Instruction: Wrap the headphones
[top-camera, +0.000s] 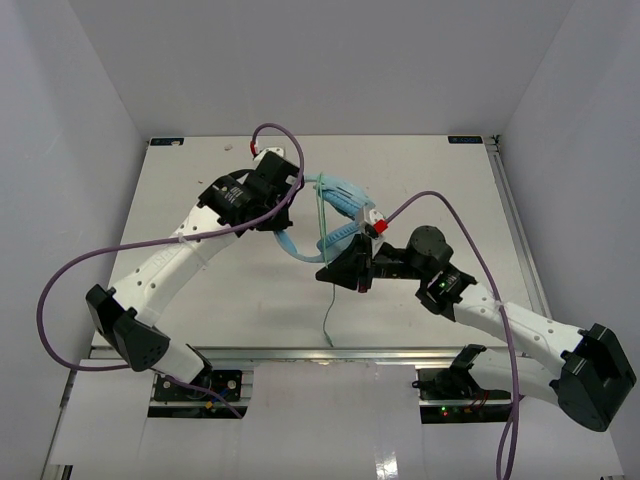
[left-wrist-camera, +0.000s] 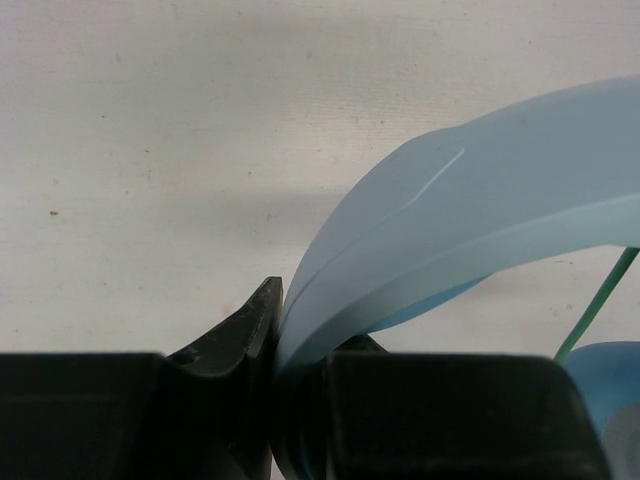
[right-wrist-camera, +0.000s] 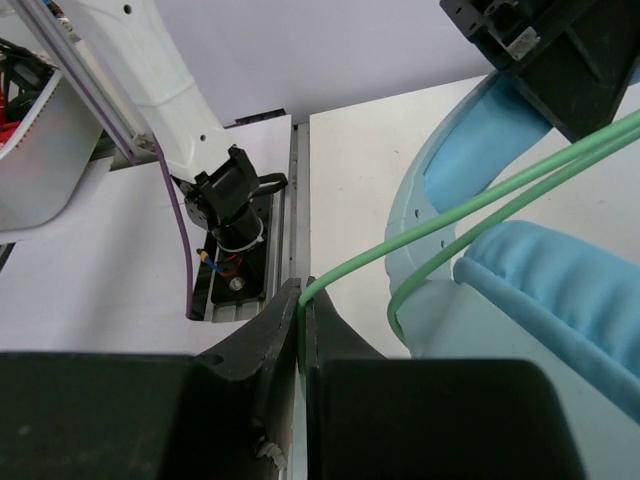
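The light blue headphones (top-camera: 345, 198) are held up over the middle of the table. My left gripper (top-camera: 288, 212) is shut on their curved headband (left-wrist-camera: 450, 225), which rises from the jaws to the right in the left wrist view; my left gripper (left-wrist-camera: 300, 332) shows there at the bottom. My right gripper (top-camera: 326, 272) is shut on the thin pale-green cord (right-wrist-camera: 450, 212), pinched at the fingertips (right-wrist-camera: 303, 298). The cord runs in two strands up across a padded earcup (right-wrist-camera: 560, 285). Its loose end (top-camera: 328, 322) hangs toward the table's near edge. The plug is visible at that end.
Thick purple robot cables (top-camera: 70, 275) loop off both arms, one arching over the right arm (top-camera: 440, 200). The left arm's base (right-wrist-camera: 232, 200) and the table's metal front rail (top-camera: 300, 352) lie below my right gripper. White walls enclose the table.
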